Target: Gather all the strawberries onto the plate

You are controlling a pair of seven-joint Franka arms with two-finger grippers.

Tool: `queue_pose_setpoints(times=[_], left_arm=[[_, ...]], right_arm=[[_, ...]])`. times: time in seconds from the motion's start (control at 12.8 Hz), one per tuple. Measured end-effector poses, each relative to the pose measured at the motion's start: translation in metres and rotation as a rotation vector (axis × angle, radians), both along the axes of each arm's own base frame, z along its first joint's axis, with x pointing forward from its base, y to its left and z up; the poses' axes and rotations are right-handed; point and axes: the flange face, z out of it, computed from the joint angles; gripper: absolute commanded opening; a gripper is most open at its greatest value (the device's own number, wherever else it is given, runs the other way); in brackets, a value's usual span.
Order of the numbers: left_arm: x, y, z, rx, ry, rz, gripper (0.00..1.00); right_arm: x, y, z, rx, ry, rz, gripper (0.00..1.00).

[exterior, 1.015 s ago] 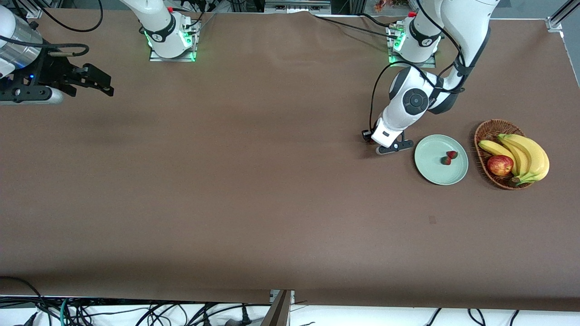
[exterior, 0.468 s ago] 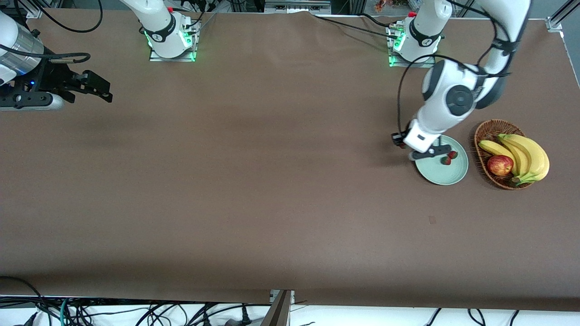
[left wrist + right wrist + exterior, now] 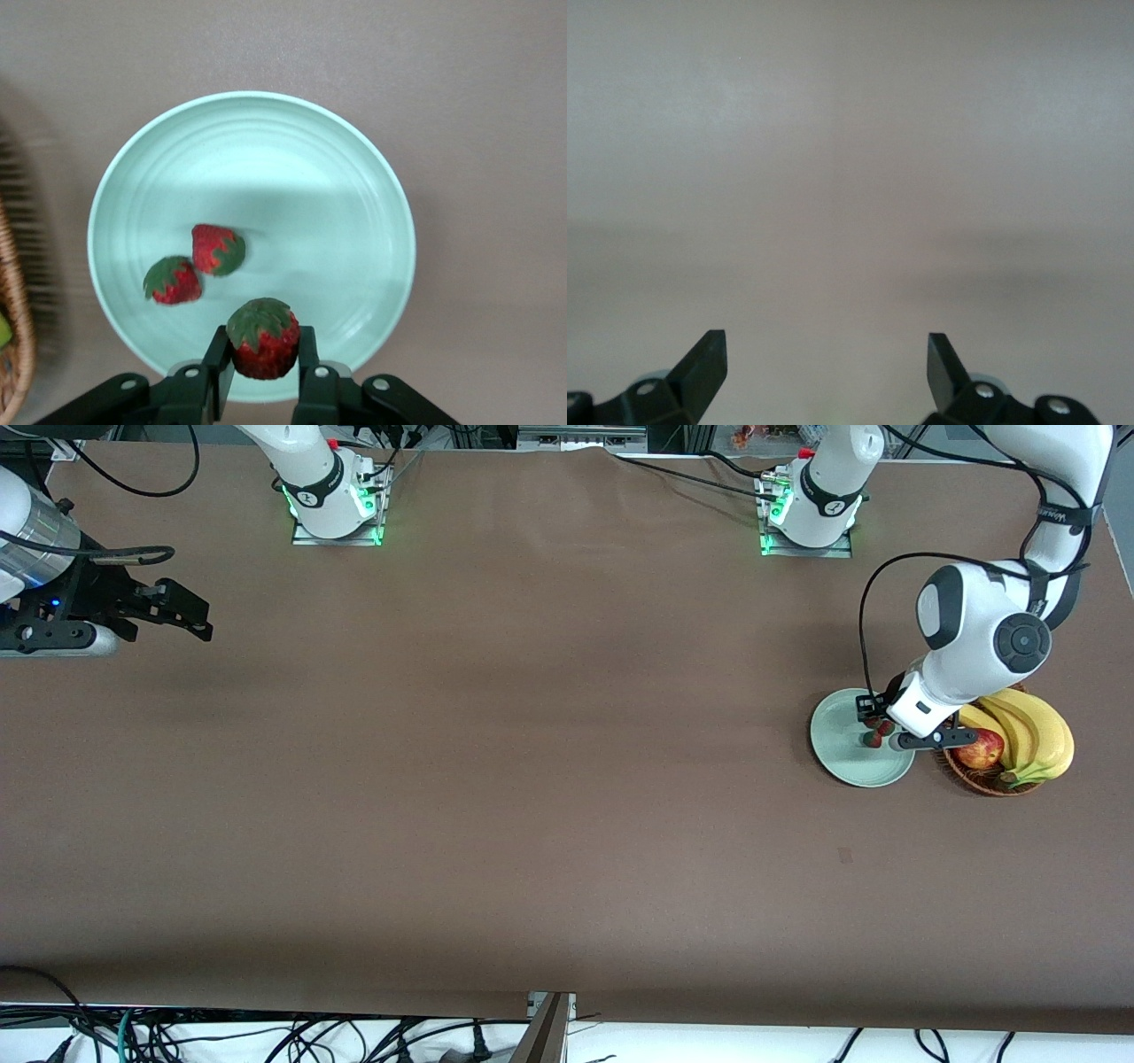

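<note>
Front view: the left gripper (image 3: 877, 731) hangs over the mint-green plate (image 3: 842, 757), towards the back of the plate, near the wicker basket (image 3: 983, 779). The basket holds bananas (image 3: 1032, 731) and an apple (image 3: 982, 751) and stands just beside the plate at the left arm's end of the bench (image 3: 532, 779). The right gripper (image 3: 199, 615) waits over bare bench at the right arm's end.

Left wrist view: the jaws are clenched on a held strawberry (image 3: 263, 338), above the plate's (image 3: 354, 204) rim. Two more strawberries (image 3: 218, 249) (image 3: 173, 280) lie on the plate, touching or nearly so. The basket's rim (image 3: 13, 328) shows at the picture's edge.

Right wrist view: the right gripper's (image 3: 824, 354) jaws stand wide apart, released, over bare bench (image 3: 850, 177).
</note>
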Motion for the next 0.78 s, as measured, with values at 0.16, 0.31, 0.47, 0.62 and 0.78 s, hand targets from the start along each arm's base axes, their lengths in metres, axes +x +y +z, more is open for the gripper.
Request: queue_pose_setpoints(times=[0.16, 0.31, 0.47, 0.62, 0.78], left_arm=[[0.0, -0.005, -0.013, 0.003, 0.007, -0.01, 0.99], [0.001, -0.006, -0.015, 0.003, 0.009, -0.013, 1.0], [0.009, -0.006, -0.007, 0.004, -0.014, -0.015, 1.0], [0.026, -0.006, 0.02, 0.0, -0.028, -0.018, 1.0], [0.04, -0.006, 0.076, -0.012, -0.029, -0.04, 1.0]], right_arm=[[0.005, 0.0, 0.001, 0.0, -0.007, -0.001, 1.0], [0.012, 0.001, 0.004, 0.001, -0.016, -0.001, 1.0], [0.017, 0.001, 0.004, 0.001, -0.018, -0.001, 1.0], [0.018, 0.002, 0.003, 0.001, -0.017, -0.001, 1.0], [0.018, 0.002, 0.003, 0.001, -0.017, -0.001, 1.0]])
